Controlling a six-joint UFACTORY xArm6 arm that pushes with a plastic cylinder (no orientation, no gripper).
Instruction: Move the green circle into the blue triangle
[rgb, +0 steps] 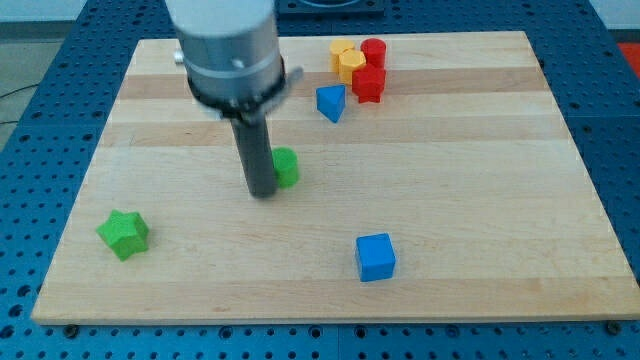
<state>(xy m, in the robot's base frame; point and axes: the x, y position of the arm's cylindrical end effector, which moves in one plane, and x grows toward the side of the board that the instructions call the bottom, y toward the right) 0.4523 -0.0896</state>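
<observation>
The green circle (287, 167) lies near the middle of the wooden board, partly hidden behind my rod. My tip (262, 192) rests on the board just left of the green circle, touching or nearly touching it. The blue triangle (331, 102) sits up and to the right of the green circle, a short way off.
A cluster of yellow blocks (346, 60) and red blocks (370, 72) stands right above the blue triangle near the top edge. A green star (123, 233) lies at the lower left. A blue cube (375, 257) lies at the lower middle right.
</observation>
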